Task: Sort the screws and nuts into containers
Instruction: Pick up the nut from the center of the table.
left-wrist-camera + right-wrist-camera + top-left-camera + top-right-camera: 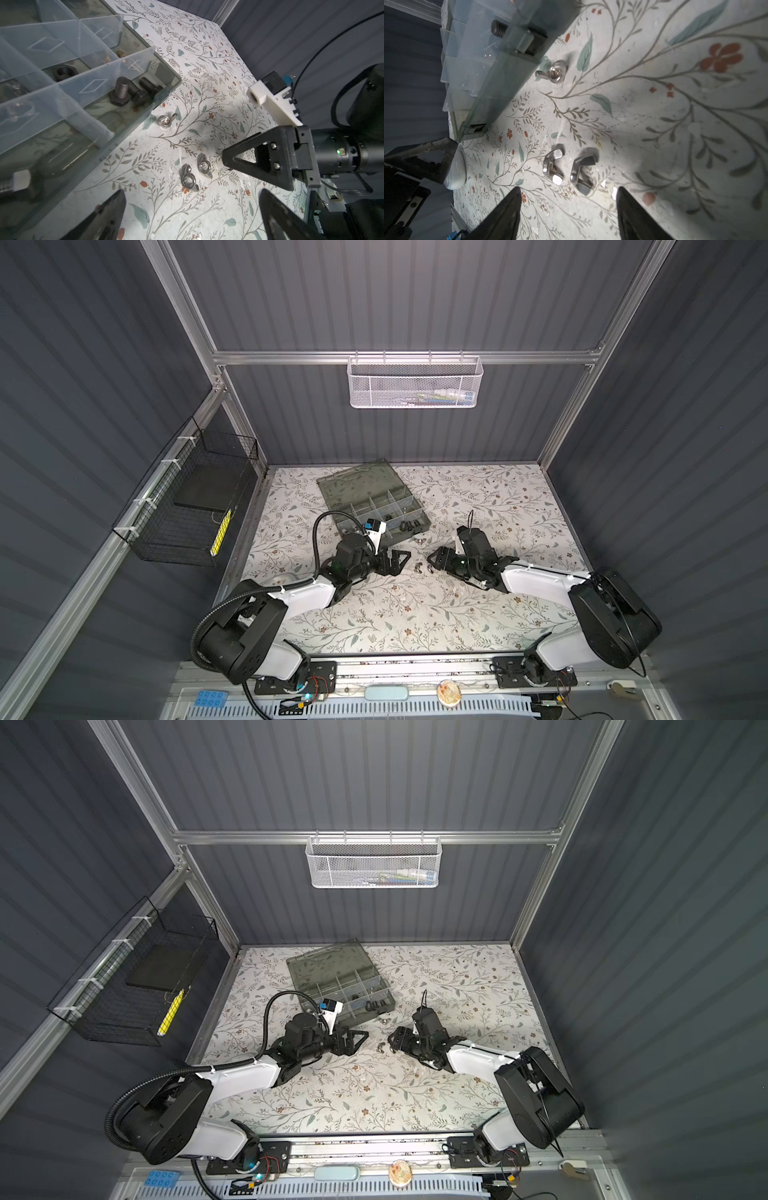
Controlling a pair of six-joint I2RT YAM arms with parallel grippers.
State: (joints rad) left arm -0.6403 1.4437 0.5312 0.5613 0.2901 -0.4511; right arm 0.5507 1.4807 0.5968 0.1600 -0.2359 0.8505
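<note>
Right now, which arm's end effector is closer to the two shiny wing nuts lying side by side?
Right. The right end effector sits open just short of the two wing nuts. The left end effector, also open, faces them from the opposite side, farther back.

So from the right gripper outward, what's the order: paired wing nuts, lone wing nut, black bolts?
Right wrist view, from the right gripper:
1. Paired wing nuts, just ahead of it.
2. Lone wing nut, beside the case.
3. Black bolts, inside the case.
</note>
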